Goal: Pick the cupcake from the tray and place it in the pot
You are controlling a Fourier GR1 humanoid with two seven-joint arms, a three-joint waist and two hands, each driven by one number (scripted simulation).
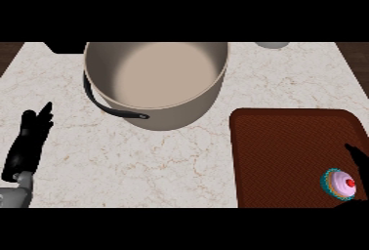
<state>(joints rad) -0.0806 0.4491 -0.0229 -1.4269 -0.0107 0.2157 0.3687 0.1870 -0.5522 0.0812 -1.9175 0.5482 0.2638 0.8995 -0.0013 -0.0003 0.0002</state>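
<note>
Cupcake (339,184) sat on tray (288,156) towards its right side, right hand (357,155) just beside it, mostly out of frame so grip unclear, left hand (29,141) held open above counter (144,161); cupcake clear of the edge.

Cupcake (339,184) on tray (288,161), right robot hand (358,155) beside it.
</note>
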